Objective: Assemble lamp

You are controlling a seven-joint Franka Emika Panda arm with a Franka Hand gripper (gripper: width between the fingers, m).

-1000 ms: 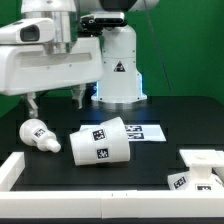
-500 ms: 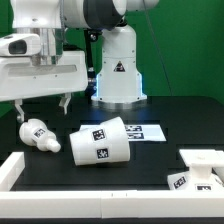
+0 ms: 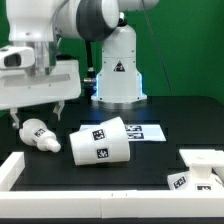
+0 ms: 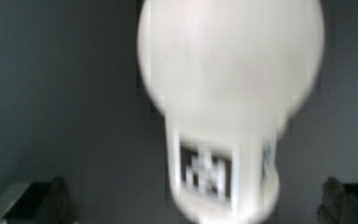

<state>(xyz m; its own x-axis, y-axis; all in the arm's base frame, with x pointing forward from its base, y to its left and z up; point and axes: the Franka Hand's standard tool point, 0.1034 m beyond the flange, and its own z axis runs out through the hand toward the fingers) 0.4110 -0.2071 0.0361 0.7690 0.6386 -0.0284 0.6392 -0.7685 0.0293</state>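
Note:
The bulb (image 3: 38, 135) lies on its side on the black table at the exterior view's left. The shade (image 3: 100, 142) lies on its side just right of it. The base (image 3: 198, 168) sits at the lower right, partly cut off. My gripper (image 3: 39, 114) is open and hangs just above the bulb, one finger on each side. In the wrist view the bulb (image 4: 226, 90) is blurred and fills the middle, with my dark fingertips (image 4: 41, 198) at the edges and nothing held between them.
The marker board (image 3: 148, 131) lies behind the shade. A white frame edge (image 3: 12, 170) runs along the table's front left. The robot's white pedestal (image 3: 120, 70) stands at the back.
My gripper has moved down and to the exterior view's left, from above the table to just over the bulb. The parts have not moved.

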